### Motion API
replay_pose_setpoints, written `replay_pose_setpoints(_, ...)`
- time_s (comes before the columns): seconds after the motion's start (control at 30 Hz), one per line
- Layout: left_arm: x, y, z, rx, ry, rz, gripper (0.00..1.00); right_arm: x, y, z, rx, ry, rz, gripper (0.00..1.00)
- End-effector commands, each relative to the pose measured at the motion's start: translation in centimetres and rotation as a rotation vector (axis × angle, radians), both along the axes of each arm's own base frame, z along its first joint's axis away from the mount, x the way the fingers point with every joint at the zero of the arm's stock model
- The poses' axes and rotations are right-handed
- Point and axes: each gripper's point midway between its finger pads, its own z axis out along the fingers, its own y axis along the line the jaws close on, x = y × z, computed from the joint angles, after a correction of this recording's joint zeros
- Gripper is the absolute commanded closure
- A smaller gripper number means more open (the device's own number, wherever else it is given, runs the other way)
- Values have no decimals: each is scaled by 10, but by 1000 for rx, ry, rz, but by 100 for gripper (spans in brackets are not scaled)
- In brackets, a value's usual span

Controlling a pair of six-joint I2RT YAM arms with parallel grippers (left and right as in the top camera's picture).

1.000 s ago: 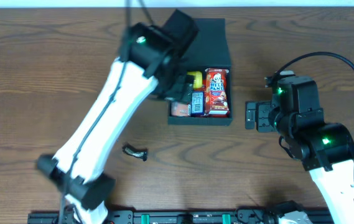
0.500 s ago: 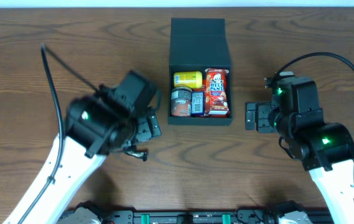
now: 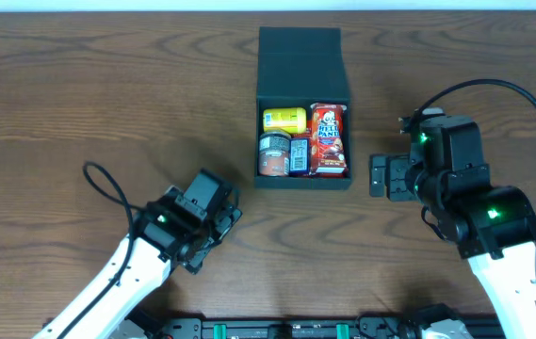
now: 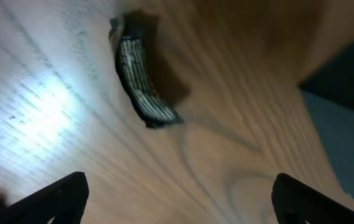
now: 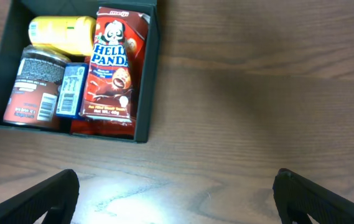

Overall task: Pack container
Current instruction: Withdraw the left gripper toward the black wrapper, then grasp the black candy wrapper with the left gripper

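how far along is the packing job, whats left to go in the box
Mostly packed: the container holds a yellow pack, a brown can, a small blue packet and a red Hello Panda pack. Nothing is gripped: the left gripper hangs open by a small dark wrapped item on the table, and the right gripper is open beside the container. Left: that item, then the open lid.

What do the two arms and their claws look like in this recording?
The left arm and right arm both have white, rounded link shells with black joint housings. Each carries small green lights on the black housings and a looping black cable. The left claw and right claw have plain black fingers. No lettering is readable on them.
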Motion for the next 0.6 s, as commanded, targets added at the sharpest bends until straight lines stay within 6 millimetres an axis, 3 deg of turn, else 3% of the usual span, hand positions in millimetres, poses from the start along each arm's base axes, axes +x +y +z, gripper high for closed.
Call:
replay_pose_setpoints(0.0,-7,8,-18,-13,41,77,5,-1,3,1,11,-2,3,1)
replay_pose_setpoints(0.2,-9,24,-40,5,66,143,5,0,3,1,11,-6,3,1)
replay_pose_setpoints(0.57,5,27,-73,28,94,161,5,0,3,1,11,-6,3,1)
